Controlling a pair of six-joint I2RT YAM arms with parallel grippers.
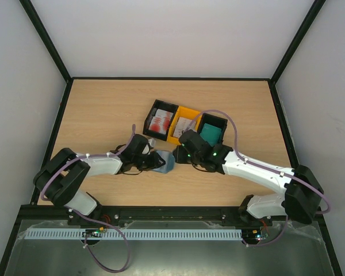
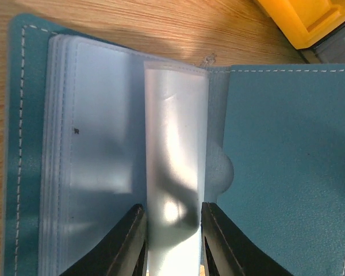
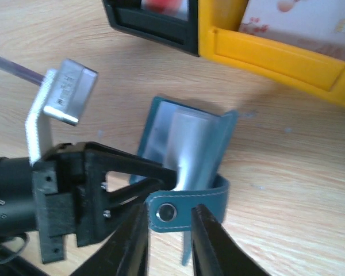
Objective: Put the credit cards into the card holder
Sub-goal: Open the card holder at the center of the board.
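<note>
The blue-teal card holder (image 1: 163,163) lies open on the table between the two arms, its cover (image 2: 287,144) folded partway up. One clear plastic sleeve (image 2: 175,144) stands up from it, and my left gripper (image 2: 172,210) is partly open around that sleeve. The holder's clasp tab (image 3: 202,211) with its metal snap sits between the fingers of my right gripper (image 3: 169,210), which is partly open. Credit cards rest in the bins behind: red-and-white ones (image 1: 160,121), whitish ones (image 1: 183,125) and green-teal ones (image 1: 210,133).
Three bins stand in a row just beyond the holder: a black one (image 1: 151,115), a yellow one (image 1: 191,112) and another black one (image 1: 217,119). The yellow bin's front wall (image 3: 276,57) is close above the holder in the right wrist view.
</note>
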